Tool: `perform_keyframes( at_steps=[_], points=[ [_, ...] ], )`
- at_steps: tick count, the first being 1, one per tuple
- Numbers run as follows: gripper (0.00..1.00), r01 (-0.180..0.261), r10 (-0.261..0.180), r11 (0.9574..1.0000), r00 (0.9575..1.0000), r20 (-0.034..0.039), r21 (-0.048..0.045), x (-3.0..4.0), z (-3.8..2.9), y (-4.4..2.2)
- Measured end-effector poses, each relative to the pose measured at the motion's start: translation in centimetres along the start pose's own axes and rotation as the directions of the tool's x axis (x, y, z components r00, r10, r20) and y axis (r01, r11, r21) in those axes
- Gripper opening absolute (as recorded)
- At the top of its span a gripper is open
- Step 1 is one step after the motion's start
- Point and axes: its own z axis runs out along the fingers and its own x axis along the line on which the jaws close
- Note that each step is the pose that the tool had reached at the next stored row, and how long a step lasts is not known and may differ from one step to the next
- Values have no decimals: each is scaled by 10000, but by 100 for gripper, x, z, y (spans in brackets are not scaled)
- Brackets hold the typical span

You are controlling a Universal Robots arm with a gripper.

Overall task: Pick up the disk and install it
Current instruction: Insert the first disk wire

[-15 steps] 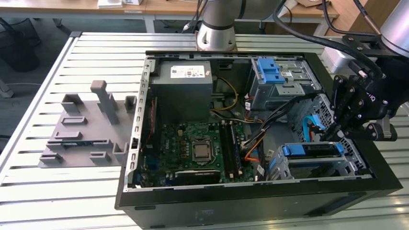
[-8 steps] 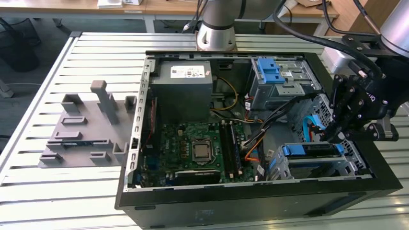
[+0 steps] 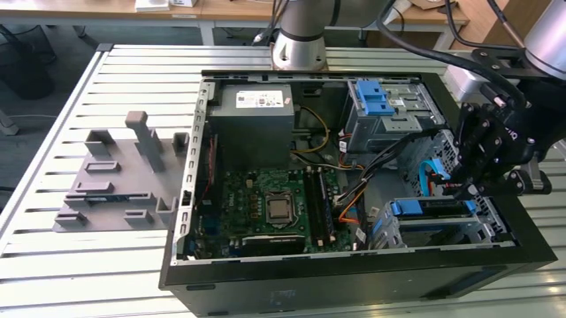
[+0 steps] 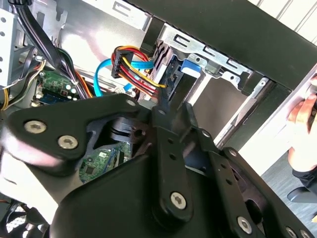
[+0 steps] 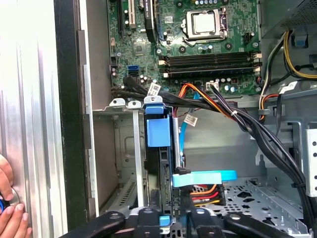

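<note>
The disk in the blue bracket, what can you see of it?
The disk stands on edge in a metal bay at the corner of the case. It is a dark slab framed by blue plastic, with a blue tab on its end. A blue cable and coloured wires reach its side. The gripper hangs close over it.

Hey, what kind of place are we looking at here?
Probably a robotics lab or test workbench. An open computer case lies on a slatted metal table under the robot arm, a grey fixture block sits beside it, and wooden desks stand behind.
</note>
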Motion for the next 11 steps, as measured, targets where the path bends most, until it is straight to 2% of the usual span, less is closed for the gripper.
perform_keyframes(
  at_steps=[1,11],
  points=[
    [33,0,0,10000,10000,2,0,-2,3,0],
    [33,0,0,10000,10000,3,-1,-12,36,1]
  ],
)
